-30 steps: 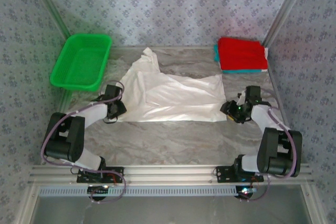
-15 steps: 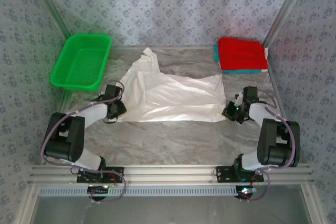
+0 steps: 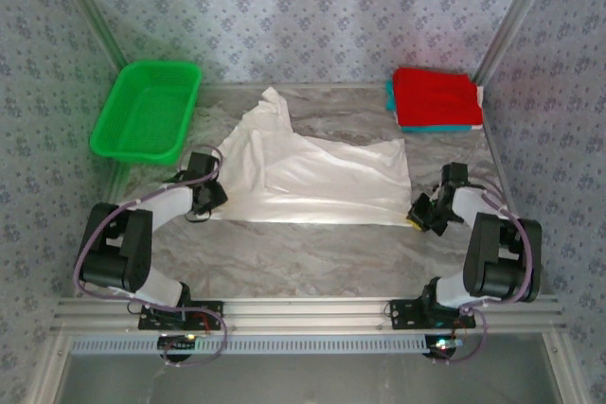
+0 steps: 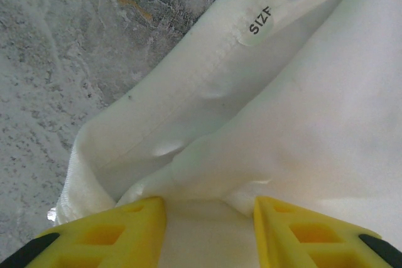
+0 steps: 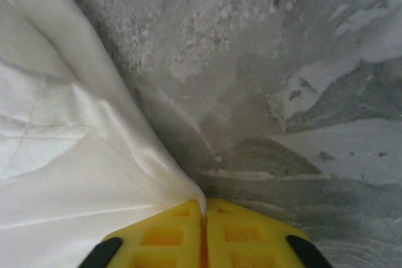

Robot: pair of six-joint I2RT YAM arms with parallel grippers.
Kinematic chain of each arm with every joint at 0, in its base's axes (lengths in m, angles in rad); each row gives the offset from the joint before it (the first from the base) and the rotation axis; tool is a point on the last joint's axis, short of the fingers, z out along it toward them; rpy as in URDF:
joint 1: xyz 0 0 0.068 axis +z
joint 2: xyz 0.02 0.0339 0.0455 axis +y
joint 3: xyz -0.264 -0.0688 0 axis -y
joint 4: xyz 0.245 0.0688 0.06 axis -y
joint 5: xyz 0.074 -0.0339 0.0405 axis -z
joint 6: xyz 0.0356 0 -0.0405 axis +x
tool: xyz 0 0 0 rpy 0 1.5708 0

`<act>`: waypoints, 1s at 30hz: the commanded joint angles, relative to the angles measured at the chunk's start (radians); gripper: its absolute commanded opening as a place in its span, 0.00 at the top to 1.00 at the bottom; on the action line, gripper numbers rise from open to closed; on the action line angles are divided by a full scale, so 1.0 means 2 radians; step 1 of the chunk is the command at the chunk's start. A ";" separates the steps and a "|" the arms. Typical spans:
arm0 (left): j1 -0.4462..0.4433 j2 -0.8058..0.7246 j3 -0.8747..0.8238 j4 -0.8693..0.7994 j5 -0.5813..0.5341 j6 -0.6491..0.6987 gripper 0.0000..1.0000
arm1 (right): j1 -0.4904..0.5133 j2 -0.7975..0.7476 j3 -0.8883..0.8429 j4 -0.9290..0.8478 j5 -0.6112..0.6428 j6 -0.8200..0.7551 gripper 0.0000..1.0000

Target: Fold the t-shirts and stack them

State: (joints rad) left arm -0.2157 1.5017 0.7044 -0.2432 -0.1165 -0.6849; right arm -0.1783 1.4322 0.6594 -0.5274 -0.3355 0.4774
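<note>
White t-shirt [image 3: 312,177] lies spread across the middle of the marbled table [image 3: 312,257], one part reaching toward the back. Left gripper [image 4: 210,208], fingers partway apart, rests over the cloth at the shirt's near-left edge. Right gripper [image 5: 204,208], fingers pressed together, pinches its near-right corner. Folded red shirt [image 3: 436,96] rests on a teal shirt [image 3: 389,96], far right. Green basket [image 3: 147,113], far left.
</note>
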 commanded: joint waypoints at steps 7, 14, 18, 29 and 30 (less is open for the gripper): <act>0.004 0.011 0.002 -0.031 0.019 0.019 0.56 | 0.080 -0.065 0.047 -0.017 0.111 0.006 0.64; 0.002 0.009 -0.001 -0.029 0.026 0.009 0.56 | 0.177 -0.020 0.087 0.062 0.095 0.012 0.98; 0.002 -0.011 -0.019 -0.034 0.024 -0.009 0.56 | 0.190 0.048 0.081 0.084 0.082 0.020 1.00; 0.002 -0.100 -0.079 -0.072 0.033 -0.074 0.55 | 0.186 0.005 -0.020 0.072 0.091 0.143 1.00; 0.002 -0.113 -0.082 -0.078 0.033 -0.078 0.55 | 0.186 -0.007 -0.028 0.064 0.091 0.153 1.00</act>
State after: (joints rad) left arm -0.2157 1.3296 0.5728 -0.2771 -0.0635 -0.7891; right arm 0.1944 1.4593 0.6613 -0.2733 -0.1753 0.6792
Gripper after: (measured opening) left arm 0.450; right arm 0.065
